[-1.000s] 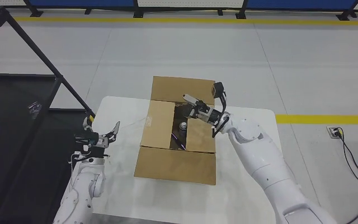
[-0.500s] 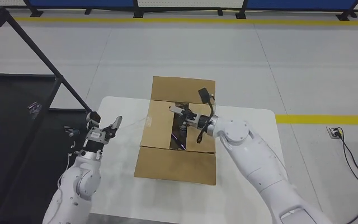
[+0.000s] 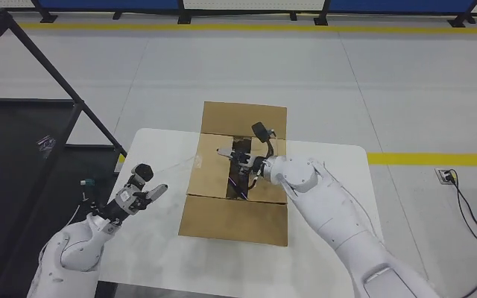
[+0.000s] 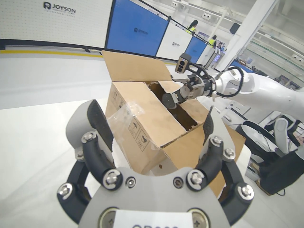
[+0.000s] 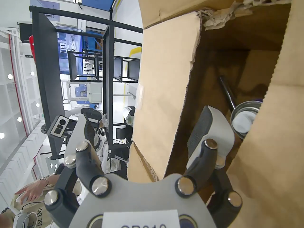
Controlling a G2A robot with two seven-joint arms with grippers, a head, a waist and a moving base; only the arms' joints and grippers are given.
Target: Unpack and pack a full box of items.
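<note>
Since a second ago the right arm has swung its wrist in over the box's opening, and the left arm has come forward from the table's edge toward the box's side.

From the top view, the box (image 3: 232, 216) sits mid-table (image 3: 328, 246) with its flaps part open. The right jaws hang at the free edge of an inner flap (image 3: 212, 165). The left jaws stand spread and empty, near the box but apart from it.

In the left wrist view we see crumpled clear tape (image 4: 125, 110) clinging to the box wall.

In the right wrist view the right jaws are wide apart, straddling the flap edge, one finger outside and one in the opening, gripping nothing. Below lie a round tin (image 5: 245, 119) and a dark rod (image 5: 226, 90).

We judge the flap light and stiff, hinging at its crease, and best pinched mid-edge. The tin looks rigid and smooth. The table is slick, so the box may slide. Around us are a pale floor, a yellow line (image 3: 417, 158) and a black rack (image 3: 45, 74).
</note>
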